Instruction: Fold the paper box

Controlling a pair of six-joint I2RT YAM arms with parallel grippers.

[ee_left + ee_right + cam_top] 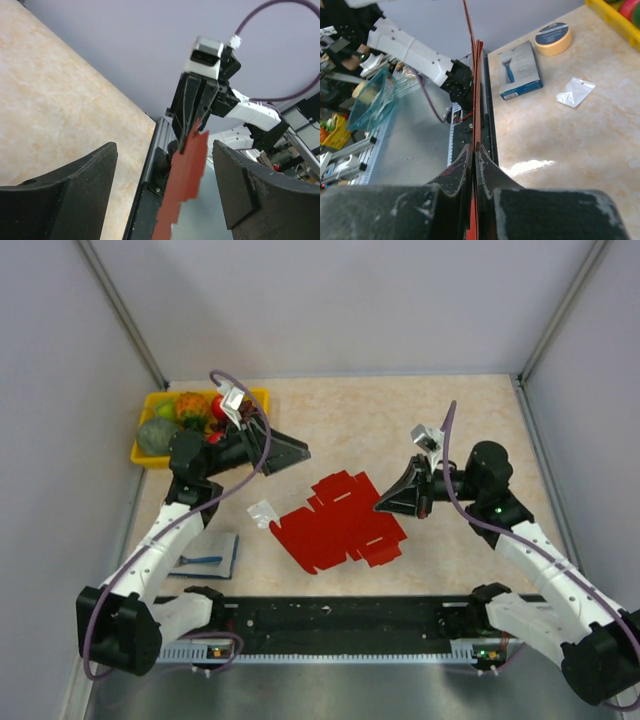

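Observation:
The red paper box [340, 522] is a flat die-cut sheet held tilted high above the middle of the table. My right gripper [385, 505] is shut on its right edge. In the right wrist view the fingers [475, 146] pinch the sheet, which shows as a thin red line [476, 90]. My left gripper [300, 452] is open and empty, up and to the left of the sheet and not touching it. In the left wrist view its jaws [164, 146] stand wide apart, and beyond them the red sheet [187, 175] hangs from the right gripper [192, 131].
A yellow fruit tray [255, 393] stands at the back left. A small whitish wrapper [263, 512] lies left of the sheet. A small box [205, 558] lies at the front left, with a tape roll [553, 38] near it. A black rail [340, 615] runs along the near edge.

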